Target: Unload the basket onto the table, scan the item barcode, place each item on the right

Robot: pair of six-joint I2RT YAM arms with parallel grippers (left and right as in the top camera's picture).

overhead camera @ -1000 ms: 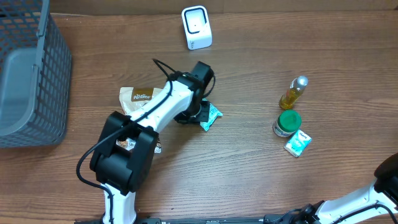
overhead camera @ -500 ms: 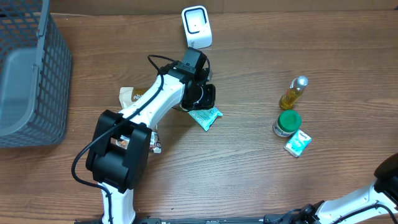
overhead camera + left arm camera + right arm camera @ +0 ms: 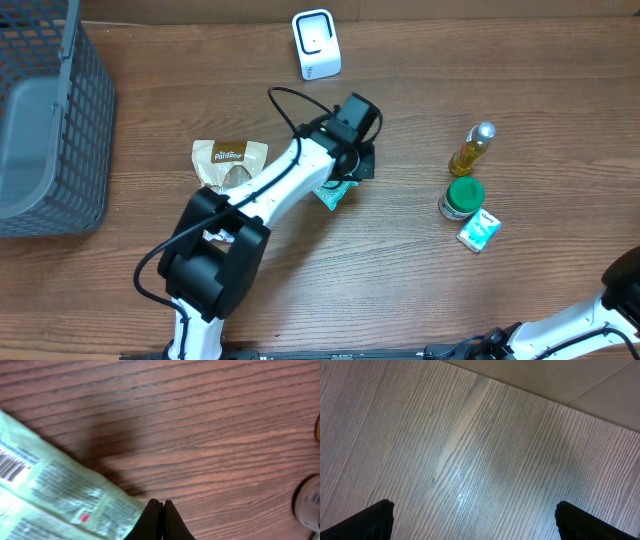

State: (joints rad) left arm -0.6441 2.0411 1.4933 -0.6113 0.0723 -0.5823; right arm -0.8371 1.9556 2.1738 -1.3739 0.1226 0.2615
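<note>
**A:** What is the largest thing near the fingers?

**B:** The brown wooden table (image 3: 400,290), which carries everything. Next is the dark grey mesh basket (image 3: 90,120), well apart from the left fingers (image 3: 150,522).

**A:** Does the basket hold anything?

**B:** Nothing lies inside it.

**A:** And closer in?

**B:** A tan paper snack bag (image 3: 228,163) lies beside the left arm, behind the fingers. The white box-shaped scanner (image 3: 316,45) stands upright, apart from them.

**A:** Where is the item itself?

**B:** The pale green printed foil packet (image 3: 55,500) lies flat on the table. In the left wrist view it is to the left of the fingers, with one corner reaching right up to their tips. Its black barcode (image 3: 11,466) faces up at the far end of the packet, away from the tips.

**A:** Are the left fingers holding it?

**B:** They are clenched tight together. I cannot tell whether any foil is caught between them.

**A:** What lies on their other side?

**B:** A round jar with a green lid (image 3: 463,196), lid on. Near it is a small yellow bottle with a silver cap (image 3: 472,150), and touching the jar is a small teal and white carton (image 3: 479,230). All three are well apart from the packet.

**A:** And the right fingers (image 3: 372,521)?

**B:** They are released and spread wide above the table's wood grain.
</note>
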